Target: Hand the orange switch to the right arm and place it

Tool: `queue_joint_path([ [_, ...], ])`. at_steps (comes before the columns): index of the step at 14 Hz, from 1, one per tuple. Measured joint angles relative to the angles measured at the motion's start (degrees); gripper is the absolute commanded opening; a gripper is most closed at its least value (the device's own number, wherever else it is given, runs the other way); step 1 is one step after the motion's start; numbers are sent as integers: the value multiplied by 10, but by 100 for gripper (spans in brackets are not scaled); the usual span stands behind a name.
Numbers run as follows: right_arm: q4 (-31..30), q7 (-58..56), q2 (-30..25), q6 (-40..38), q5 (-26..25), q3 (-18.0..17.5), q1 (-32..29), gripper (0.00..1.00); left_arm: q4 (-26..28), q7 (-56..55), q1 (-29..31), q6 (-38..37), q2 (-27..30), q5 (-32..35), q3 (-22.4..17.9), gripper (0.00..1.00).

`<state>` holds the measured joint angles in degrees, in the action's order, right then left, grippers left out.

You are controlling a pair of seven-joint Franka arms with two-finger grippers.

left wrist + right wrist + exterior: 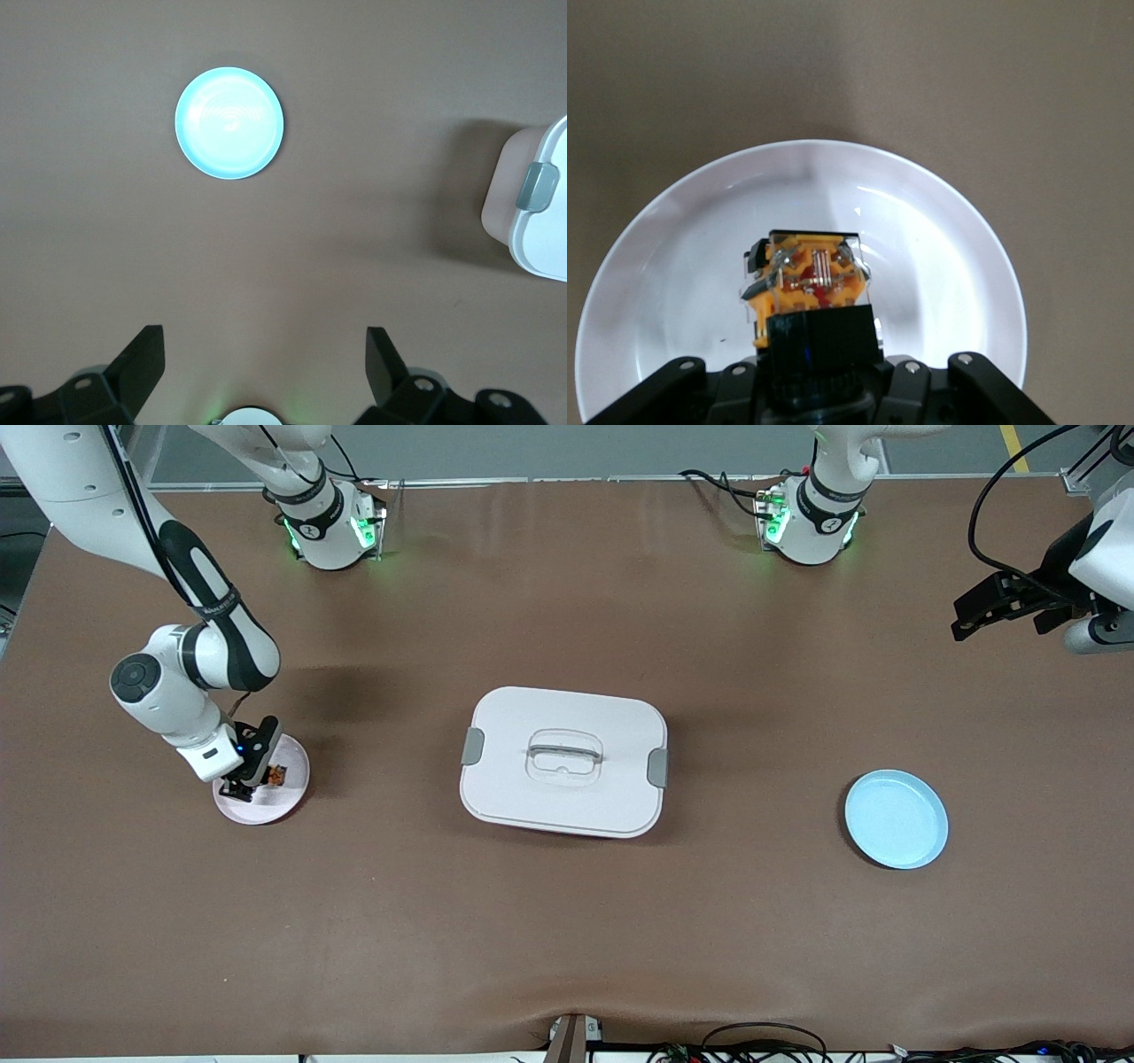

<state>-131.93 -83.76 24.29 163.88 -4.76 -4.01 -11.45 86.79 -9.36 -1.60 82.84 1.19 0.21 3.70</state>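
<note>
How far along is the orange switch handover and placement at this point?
Handover looks done: the left gripper is open, empty and waiting at its end of the table, away from the blue plate. In hand: the right gripper is shut on the orange switch, low over the white plate. Left: release and withdraw.

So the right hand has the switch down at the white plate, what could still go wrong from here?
1. The right hand is shut on the orange switch, which sits low over the white plate. If it sticks to a finger on release, it may tip or lift out.
2. It lies near the plate's middle in the front view, so only a hard nudge could push it off.

The left hand waits open, clear of this.
</note>
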Motion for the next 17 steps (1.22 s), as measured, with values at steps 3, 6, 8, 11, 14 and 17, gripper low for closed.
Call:
queue_joint_path([
  [3, 0, 4, 3, 2, 0, 0, 0, 65, 0, 0, 0, 0, 0, 0, 0, 100],
  [6, 1, 12, 3, 5, 0, 0, 0, 100, 0, 0, 0, 1, 0, 0, 0, 100],
  [8, 1, 14, 3, 5, 0, 0, 0, 100, -1, 0, 0, 2, 1, 0, -1, 100],
  [11, 2, 14, 1, 5, 0, 0, -1, 100, -3, 0, 1, 2, 2, 0, -2, 100],
  [14, 6, 28, -16, -12, 1, 1, -1, 100, -4, 0, 10, 2, 2, 0, -3, 100],
  [17, 8, 135, -52, -72, 1, 0, -1, 100, -4, 0, 15, 2, 2, 0, -3, 100],
])
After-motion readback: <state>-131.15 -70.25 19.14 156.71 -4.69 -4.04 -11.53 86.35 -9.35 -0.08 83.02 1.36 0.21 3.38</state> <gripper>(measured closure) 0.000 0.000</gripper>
